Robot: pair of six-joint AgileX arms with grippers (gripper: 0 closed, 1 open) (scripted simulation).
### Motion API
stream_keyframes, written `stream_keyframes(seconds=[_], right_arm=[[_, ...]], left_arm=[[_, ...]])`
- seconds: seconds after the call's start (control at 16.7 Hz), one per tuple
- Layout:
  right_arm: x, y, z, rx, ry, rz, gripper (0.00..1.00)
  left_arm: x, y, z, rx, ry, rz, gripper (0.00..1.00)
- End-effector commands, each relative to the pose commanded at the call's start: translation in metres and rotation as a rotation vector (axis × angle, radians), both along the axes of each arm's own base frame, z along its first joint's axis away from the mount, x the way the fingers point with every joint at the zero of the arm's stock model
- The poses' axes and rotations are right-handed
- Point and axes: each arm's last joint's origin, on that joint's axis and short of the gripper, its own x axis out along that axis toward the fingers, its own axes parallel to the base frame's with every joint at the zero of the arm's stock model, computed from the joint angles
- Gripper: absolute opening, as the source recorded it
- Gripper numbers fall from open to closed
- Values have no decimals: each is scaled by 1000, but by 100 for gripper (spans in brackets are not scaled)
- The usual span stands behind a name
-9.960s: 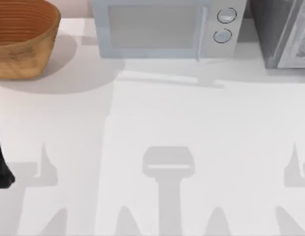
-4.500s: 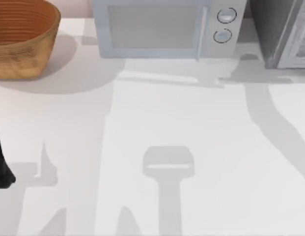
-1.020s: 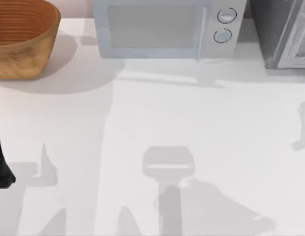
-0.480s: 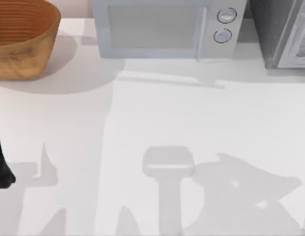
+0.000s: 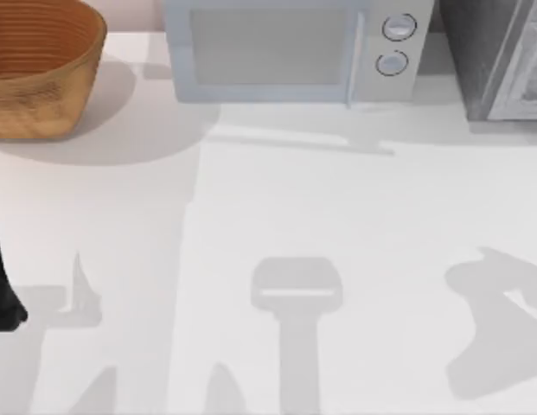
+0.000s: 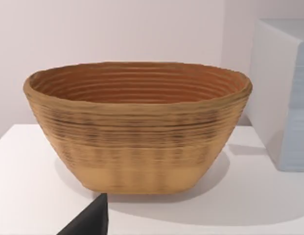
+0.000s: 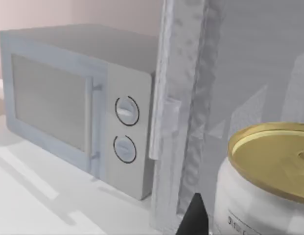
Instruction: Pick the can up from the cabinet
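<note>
Shadow drift since half a second ago: the dark patch on the table (image 5: 337, 199) is now being cast near-right, further right than before. Top view: a basket (image 5: 39, 65) is being shown far-left, a microwave (image 5: 290, 52) far-centre, the cabinet (image 5: 497, 56) far-right; the left arm (image 5: 2, 290) is parked at the near-left edge. Left wrist view: the basket is being framed, microwave beside it. Right wrist view: the can (image 7: 267, 183), gold-lidded, is being seen close up against the cabinet front, with one dark fingertip (image 7: 193, 218) beside it. Jaw opening and grip cannot be told for either gripper.
</note>
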Motion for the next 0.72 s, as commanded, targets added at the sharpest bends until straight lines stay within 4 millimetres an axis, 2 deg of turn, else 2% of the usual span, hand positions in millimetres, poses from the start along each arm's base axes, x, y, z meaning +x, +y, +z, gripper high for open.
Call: stream_keyframes(seconds=[0.24, 0.72], right_arm=[[5, -29, -30, -12, 4, 47, 0], [-5, -73, -117, 45, 51, 131, 0]], left_arm=[[0, 0, 0, 0, 0, 0, 100], [0, 0, 0, 0, 0, 0, 100]])
